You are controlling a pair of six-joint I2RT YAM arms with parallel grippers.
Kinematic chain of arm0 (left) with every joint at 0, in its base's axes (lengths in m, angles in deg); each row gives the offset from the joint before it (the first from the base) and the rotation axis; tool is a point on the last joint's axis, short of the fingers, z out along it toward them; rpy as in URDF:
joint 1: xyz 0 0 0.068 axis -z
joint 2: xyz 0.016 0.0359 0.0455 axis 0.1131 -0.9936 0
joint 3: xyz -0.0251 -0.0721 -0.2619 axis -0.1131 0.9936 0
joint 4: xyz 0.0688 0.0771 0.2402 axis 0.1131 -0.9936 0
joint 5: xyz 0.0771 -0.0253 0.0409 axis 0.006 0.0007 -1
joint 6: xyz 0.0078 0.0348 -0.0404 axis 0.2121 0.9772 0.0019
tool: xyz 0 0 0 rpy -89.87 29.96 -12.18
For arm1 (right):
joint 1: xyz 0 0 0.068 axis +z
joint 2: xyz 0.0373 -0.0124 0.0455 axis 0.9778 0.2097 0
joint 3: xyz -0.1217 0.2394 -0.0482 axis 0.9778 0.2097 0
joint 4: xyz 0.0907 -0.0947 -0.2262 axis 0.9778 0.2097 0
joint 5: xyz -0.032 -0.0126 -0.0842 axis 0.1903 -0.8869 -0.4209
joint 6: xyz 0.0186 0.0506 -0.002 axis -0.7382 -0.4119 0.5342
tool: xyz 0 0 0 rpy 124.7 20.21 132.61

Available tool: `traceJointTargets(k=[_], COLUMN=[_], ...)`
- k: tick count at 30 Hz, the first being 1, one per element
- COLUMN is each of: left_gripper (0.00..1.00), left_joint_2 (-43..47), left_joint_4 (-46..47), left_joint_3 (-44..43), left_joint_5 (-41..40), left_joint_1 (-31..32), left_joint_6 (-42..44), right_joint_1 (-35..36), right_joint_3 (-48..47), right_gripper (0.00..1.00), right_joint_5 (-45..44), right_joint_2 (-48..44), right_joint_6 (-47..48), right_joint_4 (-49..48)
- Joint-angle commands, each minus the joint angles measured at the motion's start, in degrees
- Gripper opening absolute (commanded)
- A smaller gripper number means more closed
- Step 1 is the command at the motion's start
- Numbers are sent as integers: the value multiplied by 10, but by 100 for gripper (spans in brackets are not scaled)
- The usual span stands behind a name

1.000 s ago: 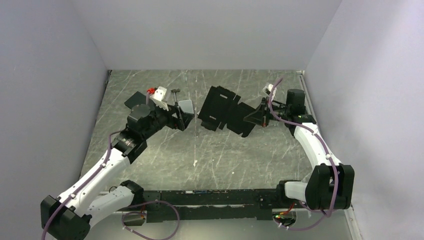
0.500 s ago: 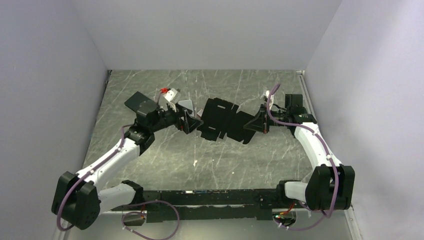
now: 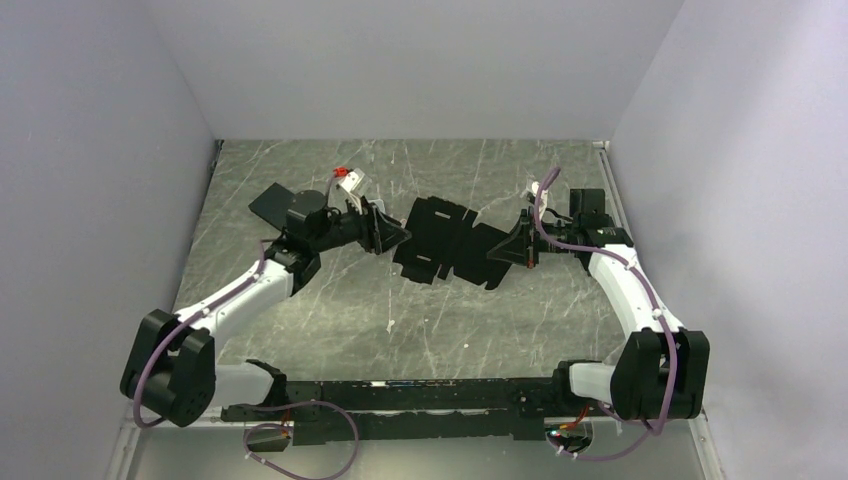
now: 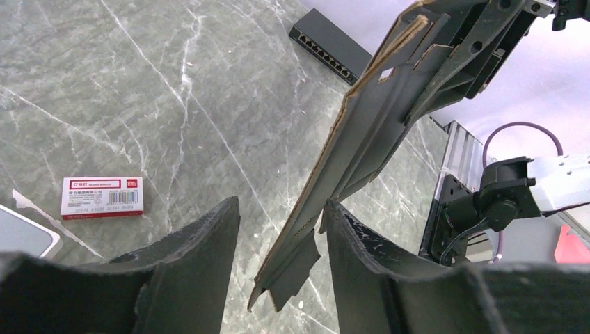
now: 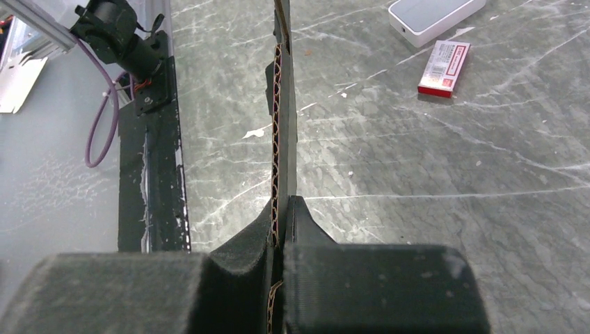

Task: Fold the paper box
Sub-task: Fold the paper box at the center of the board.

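Starting at your left, a flat black slab (image 3: 275, 203) lies on the marbled table (image 3: 440, 320), just behind the left arm.

Left gripper (image 3: 395, 237): its jaws are partly open and straddle the left edge of the paper box (image 3: 445, 240). In the left wrist view the cardboard (image 4: 376, 118) runs up between the two fingers (image 4: 202, 257). It lies close against one finger, and there is a clear gap between it and the other. This gripper (image 4: 282, 209) is not clamping anything.

The paper box sits mid-table between the two grippers. It is a flat, unfolded blank, held up off the surface, with its flaps and notched tabs spread out.

Right gripper (image 3: 505, 252): its jaws are closed tight on the right edge of the box. The right wrist view shows the corrugated edge (image 5: 284, 104) pinched between the pads (image 5: 306, 223) of that gripper (image 5: 282, 209) and running straight away from the camera.

Loose items on the table:
- A small red-and-white carton (image 4: 103, 197) with a barcode label.
- A silver-grey case (image 5: 435, 14) just beside it.

Both lie well clear of the box.
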Motion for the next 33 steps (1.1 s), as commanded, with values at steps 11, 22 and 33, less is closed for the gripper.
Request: traceJointTargets(k=[11,22,33], left_gripper=[22,0,0], left_joint_2=[-34,-41,-81], left_joint_4=[63,107,106], left_joint_3=[-27,23,6], left_joint_5=[-9,-233,-342], left_joint_1=[7,82,138], left_joint_6=[-36,-74,-92], right_joint_1=[-1,-1,33], right_joint_3=[-17,25,41], right_gripper=[0,7,26], right_joint_5=[-5,-87,-86], right_joint_2=[11,26,36], right_joint_6=[-41,-238,-284], right_joint_4=[-49,-206,-252])
